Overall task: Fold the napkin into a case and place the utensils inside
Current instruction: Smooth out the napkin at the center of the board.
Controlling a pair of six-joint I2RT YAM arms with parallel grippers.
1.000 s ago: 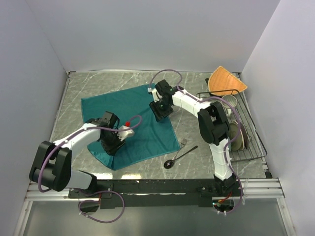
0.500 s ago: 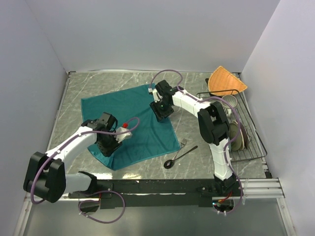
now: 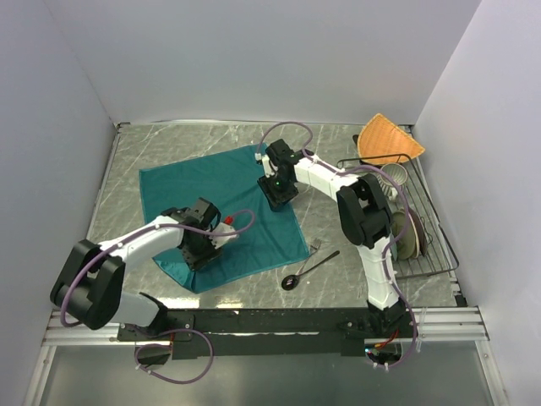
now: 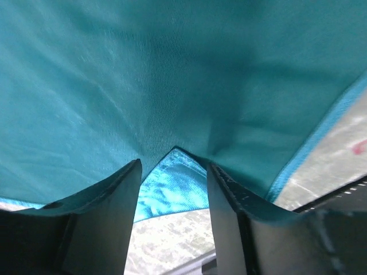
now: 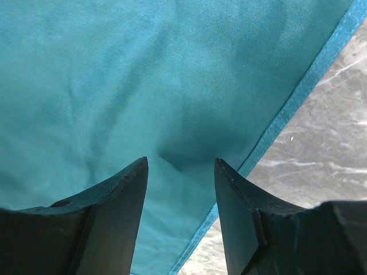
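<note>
**Standing over the napkin, both grippers spread**

The left gripper [image 4: 174,166] has its fingers apart, with a raised fold of the napkin [image 3: 228,196] between them, close to the cloth's edge. The right gripper [image 5: 180,163] is also spread above the cloth, the hem just to its right. The spoon [image 3: 309,270] and fork [image 3: 314,248] lie on the table [image 3: 169,152], off the cloth and apart from both grippers.

you're seeing a plain teal napkin [image 3: 228,199] lying on a grey tabletop [image 3: 169,148] veined in white; an orange woven cloth [image 3: 387,139] is showing at its far right corner, a black spoon [image 3: 313,268] and silver fork [image 3: 314,248] toward its near edge.
</note>
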